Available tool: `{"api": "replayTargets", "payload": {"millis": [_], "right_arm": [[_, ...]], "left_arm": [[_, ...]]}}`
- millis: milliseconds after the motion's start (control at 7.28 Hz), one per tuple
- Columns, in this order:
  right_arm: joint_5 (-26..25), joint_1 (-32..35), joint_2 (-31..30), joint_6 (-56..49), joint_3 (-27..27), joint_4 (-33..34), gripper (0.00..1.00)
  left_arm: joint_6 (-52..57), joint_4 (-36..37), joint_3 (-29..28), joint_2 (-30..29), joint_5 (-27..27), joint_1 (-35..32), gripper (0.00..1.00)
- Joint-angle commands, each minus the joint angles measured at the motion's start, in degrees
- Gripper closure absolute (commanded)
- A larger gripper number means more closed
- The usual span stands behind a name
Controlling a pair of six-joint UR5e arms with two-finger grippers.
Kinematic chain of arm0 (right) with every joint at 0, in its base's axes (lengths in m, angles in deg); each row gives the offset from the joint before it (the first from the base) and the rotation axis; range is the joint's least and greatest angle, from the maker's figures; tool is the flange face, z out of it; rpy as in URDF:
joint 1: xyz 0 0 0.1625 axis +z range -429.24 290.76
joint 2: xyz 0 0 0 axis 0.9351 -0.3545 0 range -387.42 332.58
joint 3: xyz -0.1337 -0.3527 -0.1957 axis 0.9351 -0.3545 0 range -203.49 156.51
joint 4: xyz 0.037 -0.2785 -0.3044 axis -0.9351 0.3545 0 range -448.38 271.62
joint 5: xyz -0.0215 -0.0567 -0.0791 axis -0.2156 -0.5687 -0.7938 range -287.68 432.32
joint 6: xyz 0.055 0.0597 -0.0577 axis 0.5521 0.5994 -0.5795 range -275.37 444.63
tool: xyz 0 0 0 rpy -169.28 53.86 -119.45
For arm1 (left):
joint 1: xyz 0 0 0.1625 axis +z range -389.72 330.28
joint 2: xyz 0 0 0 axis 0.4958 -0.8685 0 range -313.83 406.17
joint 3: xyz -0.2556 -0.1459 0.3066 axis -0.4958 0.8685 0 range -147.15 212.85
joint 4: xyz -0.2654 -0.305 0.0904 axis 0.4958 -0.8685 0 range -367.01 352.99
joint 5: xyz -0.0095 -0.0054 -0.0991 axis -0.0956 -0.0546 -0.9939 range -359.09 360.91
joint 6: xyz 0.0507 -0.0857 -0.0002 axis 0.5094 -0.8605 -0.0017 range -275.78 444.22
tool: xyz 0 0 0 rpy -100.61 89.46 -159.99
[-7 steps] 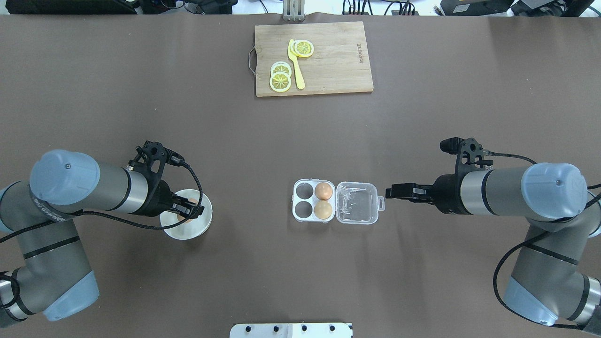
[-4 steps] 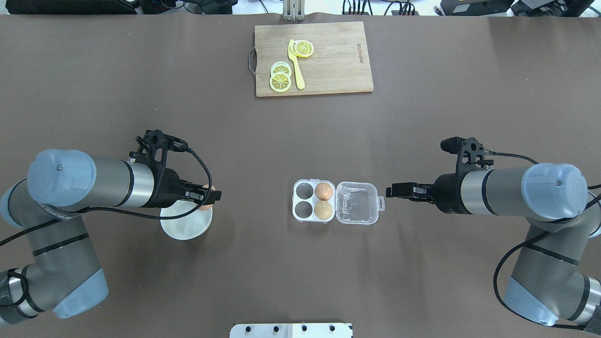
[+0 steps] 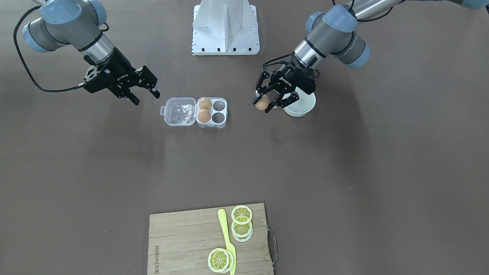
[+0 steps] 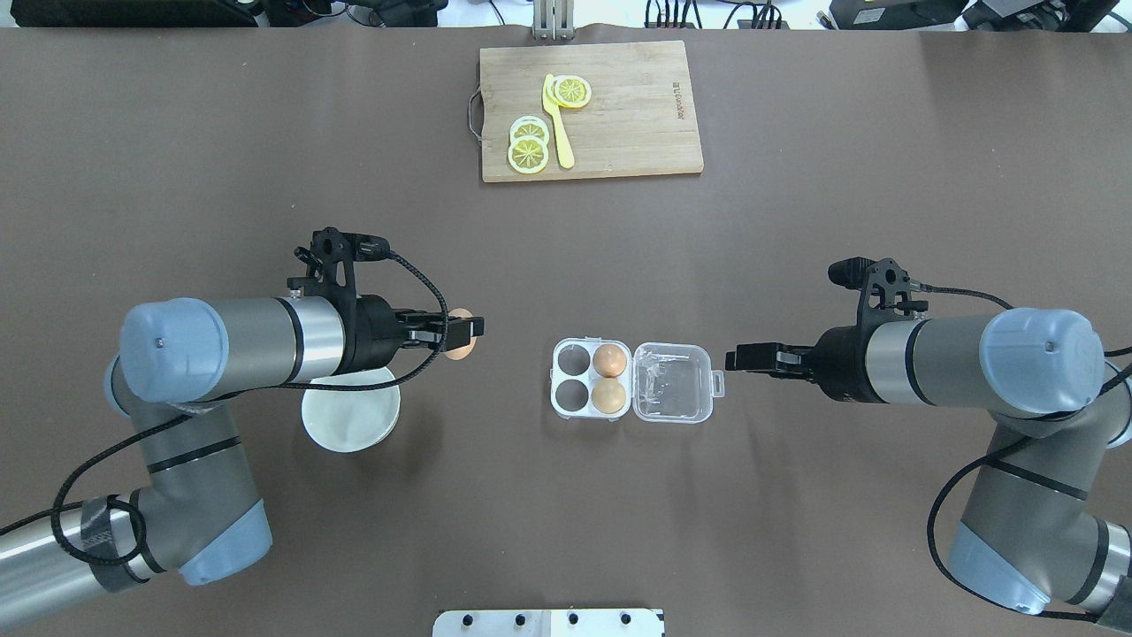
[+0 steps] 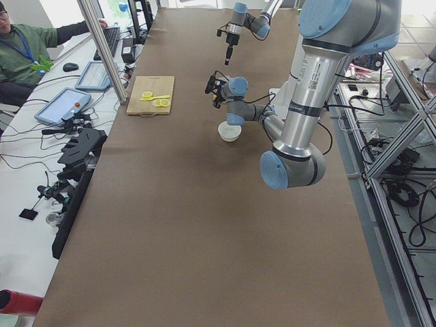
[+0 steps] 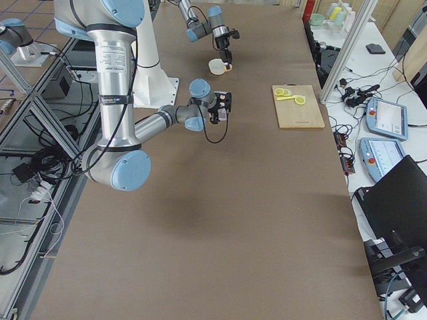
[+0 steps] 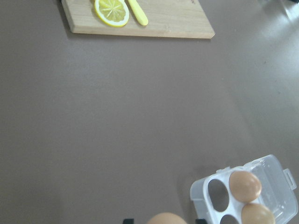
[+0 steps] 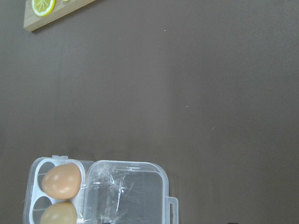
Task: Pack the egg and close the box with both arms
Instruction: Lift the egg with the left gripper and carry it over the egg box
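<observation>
The clear four-cell box (image 4: 573, 378) lies open at the table's middle, its lid (image 4: 672, 382) flat to the right. Two eggs (image 4: 608, 378) fill the cells by the hinge; the two left cells are empty. My left gripper (image 4: 462, 340) is shut on a third egg (image 4: 458, 347), held above the table between the white bowl (image 4: 350, 426) and the box. That egg also shows in the front view (image 3: 262, 103) and at the left wrist view's bottom edge (image 7: 166, 218). My right gripper (image 3: 146, 93) is open and empty just beyond the lid's tab.
The white bowl looks empty. A wooden cutting board (image 4: 632, 115) with lemon slices (image 4: 528, 144) and a yellow knife (image 4: 557, 124) lies at the far edge. The white stand (image 3: 225, 26) sits at the robot's side.
My left gripper has lifted the egg out of the bowl and carried it right, towards the box. The right arm has not moved.
</observation>
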Motion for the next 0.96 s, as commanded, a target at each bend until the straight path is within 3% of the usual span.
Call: {"api": "replayTargets", "payload": {"millis": [0,275,549,824], "right_arm": [[0.0,0.0,0.0,0.0,0.0,0.0,0.13],[-0.4,-0.1,0.0,0.0,0.0,0.0,0.12],[-0.3,-0.1,0.0,0.0,0.0,0.0,0.12],[-0.3,-0.1,0.1,0.0,0.0,0.0,0.12]], "left_arm": [[0.1,-6.2,-2.4,-1.8,7.3,3.0,1.00],[15.5,-10.1,-4.8,-1.9,17.4,11.3,1.00],[18.3,-15.0,-10.8,-5.8,20.8,14.1,1.00],[18.2,-15.8,-11.3,-8.6,24.2,15.1,1.00]]}}
